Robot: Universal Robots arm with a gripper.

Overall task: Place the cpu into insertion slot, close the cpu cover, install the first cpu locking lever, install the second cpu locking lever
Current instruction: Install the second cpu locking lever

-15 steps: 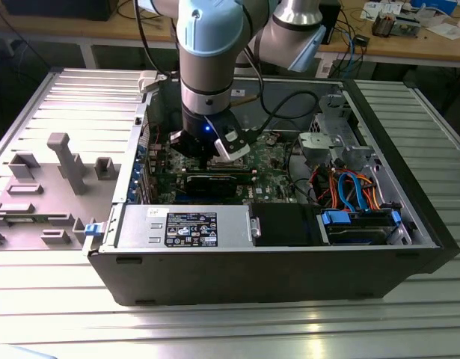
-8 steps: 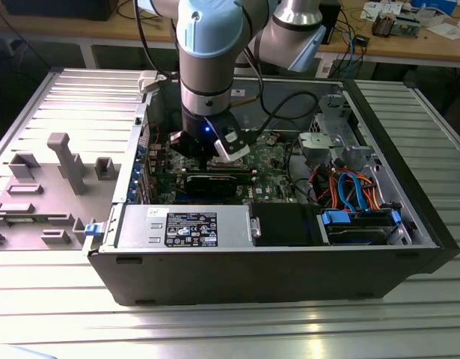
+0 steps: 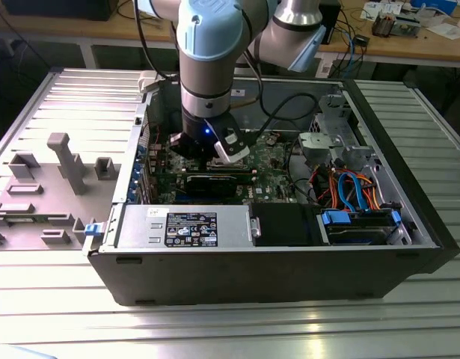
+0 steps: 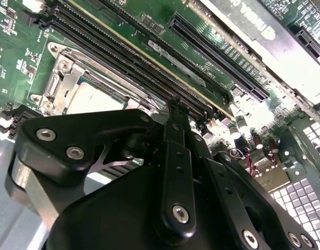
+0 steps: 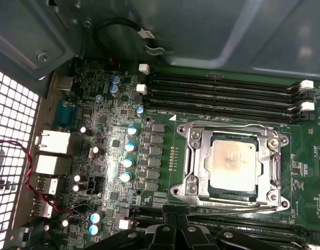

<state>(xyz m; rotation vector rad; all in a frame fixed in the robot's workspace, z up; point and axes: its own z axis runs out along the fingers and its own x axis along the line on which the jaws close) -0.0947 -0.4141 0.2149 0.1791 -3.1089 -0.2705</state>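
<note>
Cpu sits in insertion slot under closed cpu cover; tool state unclear.

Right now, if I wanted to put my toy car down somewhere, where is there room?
The ribbed silver metal table lies bare in front of the open grey computer case, and at the exterior view's right. Inside the case it is crowded: the blue-and-grey robot arm hangs over the green circuit board, beside orange and blue cables. Grey plastic fixtures fill the left.
</note>
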